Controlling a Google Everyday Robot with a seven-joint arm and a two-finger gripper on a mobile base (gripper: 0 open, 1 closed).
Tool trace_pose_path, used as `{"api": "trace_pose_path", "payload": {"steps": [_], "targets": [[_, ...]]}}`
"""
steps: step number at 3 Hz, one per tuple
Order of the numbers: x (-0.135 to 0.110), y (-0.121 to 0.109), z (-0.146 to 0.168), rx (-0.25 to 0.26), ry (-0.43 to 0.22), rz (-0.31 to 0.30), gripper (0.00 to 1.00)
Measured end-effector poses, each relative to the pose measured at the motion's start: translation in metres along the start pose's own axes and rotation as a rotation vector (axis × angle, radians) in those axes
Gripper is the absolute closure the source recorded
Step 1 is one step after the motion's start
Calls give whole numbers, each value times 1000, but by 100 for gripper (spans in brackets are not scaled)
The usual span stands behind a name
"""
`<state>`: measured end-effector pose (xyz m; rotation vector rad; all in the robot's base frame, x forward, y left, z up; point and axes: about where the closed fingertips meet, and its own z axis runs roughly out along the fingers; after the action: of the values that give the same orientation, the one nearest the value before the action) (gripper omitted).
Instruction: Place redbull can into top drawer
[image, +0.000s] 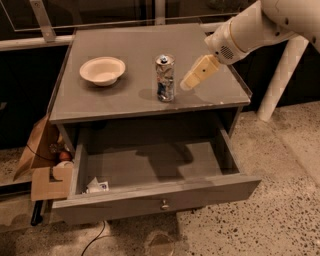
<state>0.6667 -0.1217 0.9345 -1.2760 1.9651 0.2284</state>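
Gripper (188, 83) hovered empty above the cabinet top (125, 45); its opening could not be told. Just beside its tip, toward the bowl (102, 70), the redbull can (165, 78) stood upright, untouched. Below, the top drawer (160, 192) lay open.

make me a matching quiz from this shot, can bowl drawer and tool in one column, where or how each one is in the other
1 can
2 bowl
3 drawer
4 tool

a pulled open
b hovering just right of the can
c upright, middle of the cabinet top
d left side of the cabinet top

Pairs: 1-c, 2-d, 3-a, 4-b
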Motion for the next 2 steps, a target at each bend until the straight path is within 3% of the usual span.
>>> {"api": "trace_pose_path", "payload": {"steps": [2], "targets": [[-26, 7, 51, -61, -68, -11, 0]]}}
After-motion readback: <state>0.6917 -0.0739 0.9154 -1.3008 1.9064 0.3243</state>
